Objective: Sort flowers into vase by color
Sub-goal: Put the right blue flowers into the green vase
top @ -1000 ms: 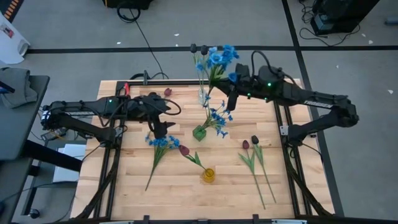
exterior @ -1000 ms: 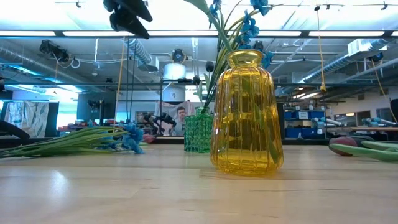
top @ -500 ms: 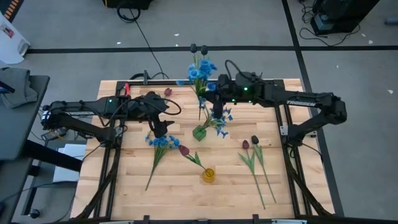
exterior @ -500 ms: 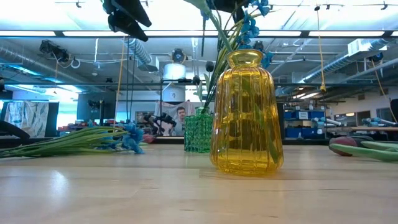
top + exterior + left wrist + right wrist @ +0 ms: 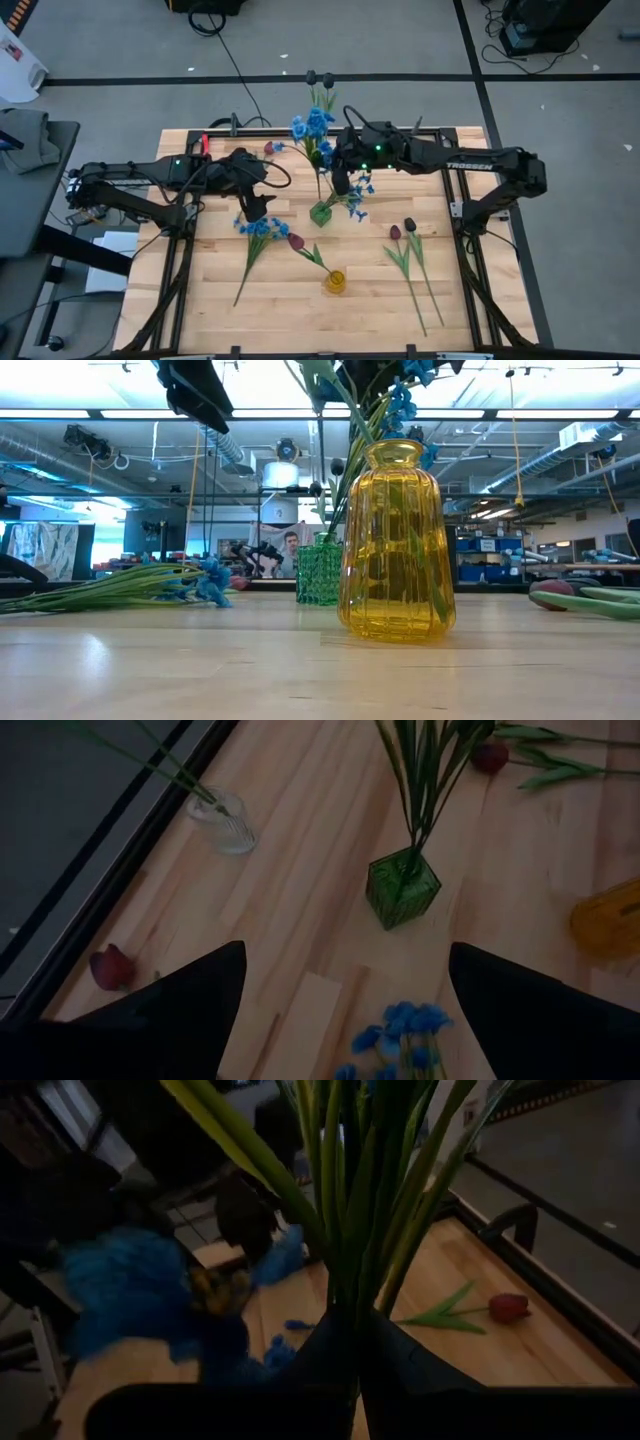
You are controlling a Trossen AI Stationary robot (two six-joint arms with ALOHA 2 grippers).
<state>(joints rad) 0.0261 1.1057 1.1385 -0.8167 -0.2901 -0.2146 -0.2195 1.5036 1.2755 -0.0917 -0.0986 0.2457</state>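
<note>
My right gripper (image 5: 335, 182) is shut on a blue flower spray (image 5: 312, 126) and hovers just beyond the green vase (image 5: 320, 212), which holds other blue blossoms (image 5: 352, 192). My left gripper (image 5: 256, 205) hangs open over the table's left half, above a blue spray (image 5: 258, 228) lying flat; in its wrist view the fingers (image 5: 340, 1010) have nothing between them. A yellow vase (image 5: 335, 282) holds a red tulip (image 5: 297, 243). A clear vase (image 5: 225, 820) near the far edge holds dark-headed stems (image 5: 318, 79). A dark red tulip and a black tulip lie at the right. My right gripper pinches the spray's bunched green stems (image 5: 352, 1315) between its two fingers, well below the blossoms. The fingers come from the table's right, nearly level and slanting a little down, across the stems. The spray stands roughly upright, blossoms above the fingers, lifted clear of the table.
A loose red bud (image 5: 269, 147) lies by the far rail. In the low view the yellow vase (image 5: 395, 540) stands in front of the green vase (image 5: 320, 570). Bare wood lies along the near edge and at the near left.
My right gripper has gone down and toward the table's left edge, carrying the blue spray from beyond the far right of the green vase to just beyond it. It stays shut on the stems. My left gripper has stayed in place, open.
</note>
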